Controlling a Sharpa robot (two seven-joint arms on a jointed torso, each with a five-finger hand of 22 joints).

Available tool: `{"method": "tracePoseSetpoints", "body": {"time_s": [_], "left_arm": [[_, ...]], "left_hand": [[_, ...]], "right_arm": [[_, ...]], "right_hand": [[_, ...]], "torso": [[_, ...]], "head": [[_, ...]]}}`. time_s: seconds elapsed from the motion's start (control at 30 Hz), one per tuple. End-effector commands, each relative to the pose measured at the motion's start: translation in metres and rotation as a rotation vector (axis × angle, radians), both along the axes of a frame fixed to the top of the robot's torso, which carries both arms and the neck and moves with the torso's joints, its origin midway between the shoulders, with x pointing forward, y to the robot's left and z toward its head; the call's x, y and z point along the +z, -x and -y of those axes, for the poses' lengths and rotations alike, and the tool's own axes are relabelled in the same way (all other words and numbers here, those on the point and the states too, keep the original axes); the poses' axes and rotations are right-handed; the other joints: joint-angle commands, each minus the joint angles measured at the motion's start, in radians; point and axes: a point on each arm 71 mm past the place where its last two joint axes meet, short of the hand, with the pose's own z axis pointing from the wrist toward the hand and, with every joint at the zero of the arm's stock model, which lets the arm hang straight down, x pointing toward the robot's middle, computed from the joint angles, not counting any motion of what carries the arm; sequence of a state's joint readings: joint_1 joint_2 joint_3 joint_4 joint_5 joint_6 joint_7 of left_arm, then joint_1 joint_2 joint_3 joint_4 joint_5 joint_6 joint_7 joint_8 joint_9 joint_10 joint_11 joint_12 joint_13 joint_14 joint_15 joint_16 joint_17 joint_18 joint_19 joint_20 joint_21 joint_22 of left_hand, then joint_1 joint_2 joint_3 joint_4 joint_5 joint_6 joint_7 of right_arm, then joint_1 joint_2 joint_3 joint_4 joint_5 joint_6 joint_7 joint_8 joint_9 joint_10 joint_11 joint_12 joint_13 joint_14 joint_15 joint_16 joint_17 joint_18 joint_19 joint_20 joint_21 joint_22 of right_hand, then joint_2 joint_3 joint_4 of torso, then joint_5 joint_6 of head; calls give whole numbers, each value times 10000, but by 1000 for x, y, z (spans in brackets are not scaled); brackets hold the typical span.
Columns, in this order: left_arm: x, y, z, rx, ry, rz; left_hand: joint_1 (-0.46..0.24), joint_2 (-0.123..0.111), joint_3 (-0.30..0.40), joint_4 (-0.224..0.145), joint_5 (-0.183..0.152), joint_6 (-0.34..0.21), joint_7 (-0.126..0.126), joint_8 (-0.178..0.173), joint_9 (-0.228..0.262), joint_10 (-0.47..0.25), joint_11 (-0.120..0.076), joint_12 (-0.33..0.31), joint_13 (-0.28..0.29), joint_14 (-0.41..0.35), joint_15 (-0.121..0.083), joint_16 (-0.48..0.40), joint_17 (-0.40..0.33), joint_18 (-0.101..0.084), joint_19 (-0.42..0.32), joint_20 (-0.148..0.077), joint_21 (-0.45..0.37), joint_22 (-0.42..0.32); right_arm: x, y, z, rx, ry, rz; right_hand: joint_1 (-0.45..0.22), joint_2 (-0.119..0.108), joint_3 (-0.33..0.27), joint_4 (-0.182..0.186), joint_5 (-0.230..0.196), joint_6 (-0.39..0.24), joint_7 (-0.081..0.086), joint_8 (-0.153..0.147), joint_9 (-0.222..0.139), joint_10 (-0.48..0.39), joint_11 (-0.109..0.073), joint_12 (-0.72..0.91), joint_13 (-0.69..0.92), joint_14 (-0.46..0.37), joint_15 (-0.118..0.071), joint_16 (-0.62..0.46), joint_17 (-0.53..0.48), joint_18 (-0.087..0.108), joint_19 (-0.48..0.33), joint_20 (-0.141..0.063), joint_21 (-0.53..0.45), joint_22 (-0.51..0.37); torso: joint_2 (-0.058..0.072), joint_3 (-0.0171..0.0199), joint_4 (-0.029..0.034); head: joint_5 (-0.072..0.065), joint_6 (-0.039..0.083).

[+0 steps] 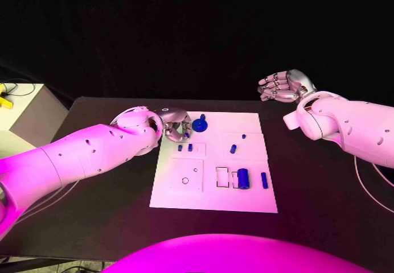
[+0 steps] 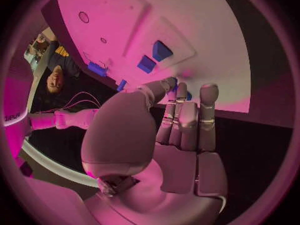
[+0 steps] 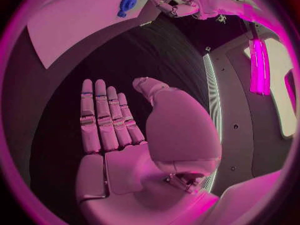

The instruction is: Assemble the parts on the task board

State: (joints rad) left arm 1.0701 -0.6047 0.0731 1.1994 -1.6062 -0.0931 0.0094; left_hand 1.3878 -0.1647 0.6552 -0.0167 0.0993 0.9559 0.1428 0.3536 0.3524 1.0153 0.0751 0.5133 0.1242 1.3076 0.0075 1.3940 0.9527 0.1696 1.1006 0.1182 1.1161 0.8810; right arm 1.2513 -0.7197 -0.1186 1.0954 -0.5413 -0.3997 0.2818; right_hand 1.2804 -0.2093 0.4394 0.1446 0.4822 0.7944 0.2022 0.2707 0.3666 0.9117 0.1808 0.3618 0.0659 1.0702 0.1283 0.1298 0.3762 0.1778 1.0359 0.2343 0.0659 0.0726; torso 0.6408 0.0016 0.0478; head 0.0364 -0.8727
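The left hand [image 1: 172, 124] hovers at the white task board's [image 1: 254, 199] far corner on the black desk [image 1: 107, 216], fingers curled, holding a small blue part. Beside it a blue disc part [image 1: 200, 124] looks light, rigid and slick; pinch its rim. The right hand [image 1: 282, 86] hangs released, well apart.

The flat white rectangular task board [image 1: 215, 196] lies in the middle of the black table, its long side running away from the robot. On its far edge lies a round blue disc-shaped part [image 1: 200, 124] (flat, on its face), with two short blue pegs [image 1: 185, 147] just nearer. A small blue peg [image 1: 233, 149] lies mid-board, and a thick blue cylinder [image 1: 243, 178] sits beside a thin blue bar [image 1: 264, 180] near the right edge.
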Motion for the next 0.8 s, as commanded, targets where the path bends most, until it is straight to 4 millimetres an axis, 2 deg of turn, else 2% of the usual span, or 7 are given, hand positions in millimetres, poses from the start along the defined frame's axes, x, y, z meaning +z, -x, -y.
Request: {"method": "tracePoseSetpoints", "body": {"time_s": [0.03, 0.8], "left_arm": [[-1, 2, 4, -183, -61, -109], [-4, 2, 5, -262, -228, -370]], "left_hand": [[-38, 29, -41, -36, 23, 40, -6, -48, 18, 75, 13, -42, -2, -71, 11, -34, -1, -143, -74, -25, -33, 0], [-14, 54, -261, -111, -15, 228, -117, -42, 152, 270, -134, 83, 219, -1, -77, 64, 189, -146, -60, -73, 3, 68]], "right_arm": [[1, 0, -1, 119, 28, 74], [1, 0, -1, 108, 32, 73]], "right_hand": [[-94, 26, 43, 0, 35, 58, 409, -23, -9, 83, -12, 30, -10, 37, 2, -58, -9, 62, 65, 24, 56, -7], [-94, 26, 43, 0, 35, 58, 409, -23, -9, 83, -12, 30, -10, 37, 2, -58, -9, 62, 65, 24, 56, -7]], "torso": [[5, 2, -1], [3, 0, 9]], "head": [[-13, 1], [-49, 1]]}}
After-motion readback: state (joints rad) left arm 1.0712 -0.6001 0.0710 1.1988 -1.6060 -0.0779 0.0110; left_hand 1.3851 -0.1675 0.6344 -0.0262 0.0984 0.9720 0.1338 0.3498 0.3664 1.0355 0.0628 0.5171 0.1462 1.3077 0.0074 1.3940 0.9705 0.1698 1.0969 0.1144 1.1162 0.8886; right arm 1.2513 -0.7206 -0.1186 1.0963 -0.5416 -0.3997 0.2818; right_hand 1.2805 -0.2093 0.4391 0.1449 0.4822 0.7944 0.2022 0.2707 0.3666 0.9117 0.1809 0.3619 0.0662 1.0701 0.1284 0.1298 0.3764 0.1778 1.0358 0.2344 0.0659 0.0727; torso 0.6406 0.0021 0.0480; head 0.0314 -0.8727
